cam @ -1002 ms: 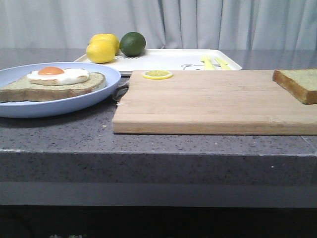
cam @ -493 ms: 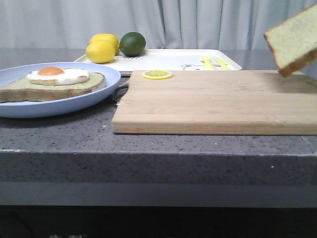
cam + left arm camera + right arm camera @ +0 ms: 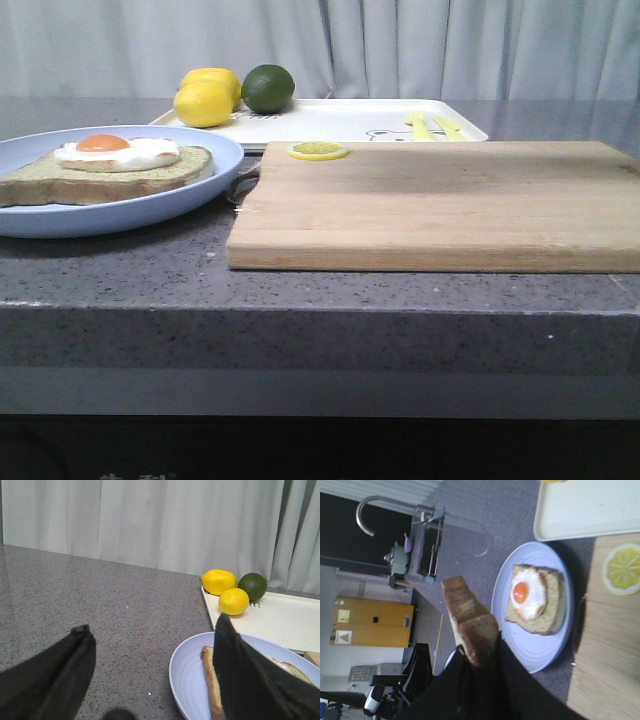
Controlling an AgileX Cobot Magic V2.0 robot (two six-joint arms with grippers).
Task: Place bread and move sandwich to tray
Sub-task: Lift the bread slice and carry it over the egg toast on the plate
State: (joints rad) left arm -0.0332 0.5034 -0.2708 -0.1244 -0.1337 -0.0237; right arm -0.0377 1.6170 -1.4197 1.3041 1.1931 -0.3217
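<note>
A large wooden board [image 3: 440, 205] fills the centre and right of the front view, lying flat on a dark speckled surface [image 3: 300, 300]. A lemon slice [image 3: 318, 150] rests on its far left corner. In the upper left, two yellow lemons [image 3: 207, 97] sit touching each other, with a dark green lime [image 3: 268, 88] just beside them. Pale yellow cutlery [image 3: 432, 126] lies further right. Grey curtains [image 3: 400, 45] hang across the top.

No legible text, brand or number anywhere. Yellow cabinet [image 3: 372, 621] carries small label stickers, too blurred to read. Tray [image 3: 340, 120] shows a small dark drawing, no lettering.
</note>
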